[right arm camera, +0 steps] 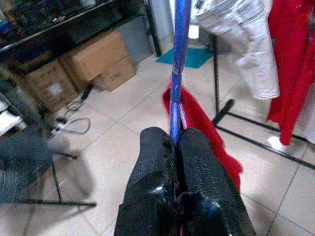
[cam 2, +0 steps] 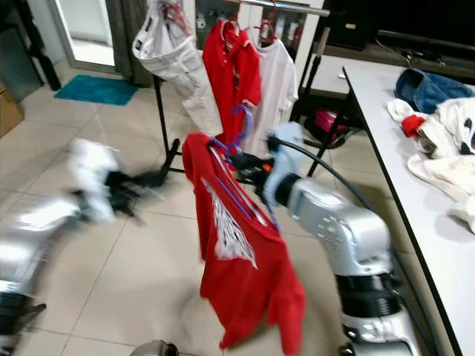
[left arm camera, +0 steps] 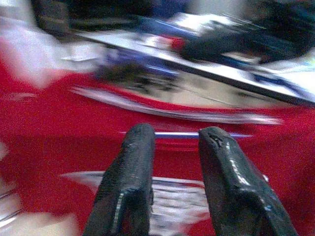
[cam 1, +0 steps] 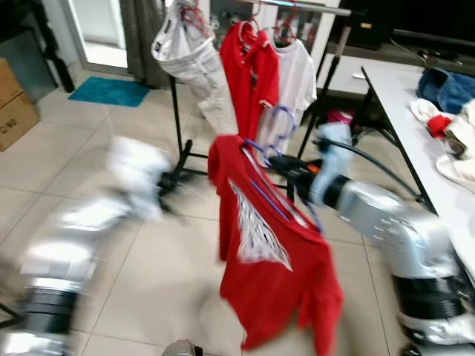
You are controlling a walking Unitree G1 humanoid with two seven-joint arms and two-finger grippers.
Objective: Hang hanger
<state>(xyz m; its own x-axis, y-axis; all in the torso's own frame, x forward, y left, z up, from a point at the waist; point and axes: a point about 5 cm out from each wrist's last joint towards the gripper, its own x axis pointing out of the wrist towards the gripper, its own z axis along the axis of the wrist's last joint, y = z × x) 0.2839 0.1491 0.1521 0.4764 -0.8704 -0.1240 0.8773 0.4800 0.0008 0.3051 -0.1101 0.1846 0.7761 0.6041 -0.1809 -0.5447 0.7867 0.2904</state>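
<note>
A red shirt (cam 1: 274,274) with a white print hangs on a purple hanger (cam 1: 276,126), held up in the air in front of me. My right gripper (cam 1: 278,167) is shut on the purple hanger (right arm camera: 178,59) near its neck. The clothes rack's rail (cam 1: 297,4) lies beyond it at the back, carrying a white garment (cam 1: 194,63), a red shirt (cam 1: 249,74) and a white shirt (cam 1: 297,78). My left gripper (cam 1: 172,180) is blurred by motion to the left of the held shirt; its fingers (left arm camera: 128,191) stand apart, open, pointing at the red cloth.
A white table (cam 1: 415,141) with piled clothes (cam 1: 453,119) runs along the right. Cardboard boxes (cam 1: 15,104) and a teal mat (cam 1: 110,91) lie at the far left. Pale floor tiles spread below the shirt. The rack's black legs (cam 1: 178,133) stand behind.
</note>
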